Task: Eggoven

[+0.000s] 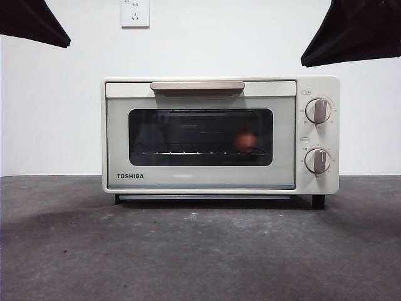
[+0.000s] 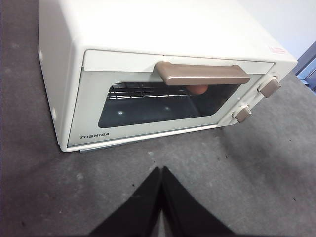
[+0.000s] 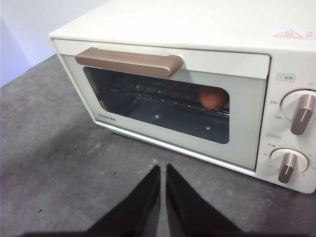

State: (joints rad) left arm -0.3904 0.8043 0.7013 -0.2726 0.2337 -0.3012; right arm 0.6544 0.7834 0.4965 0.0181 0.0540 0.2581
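Observation:
The cream TOSHIBA oven stands on the dark table with its door shut. Its tan handle runs along the top of the door and two knobs sit on its right side. The reddish-brown egg lies on the wire rack inside, behind the dark glass, toward the right. The egg also shows in the left wrist view and the right wrist view. My left gripper is shut and empty, in front of the oven. My right gripper is shut and empty, in front of the oven.
The dark grey table stretches out in front of the oven. A white wall with a socket is behind it. Both arms show only as black tips at the top corners.

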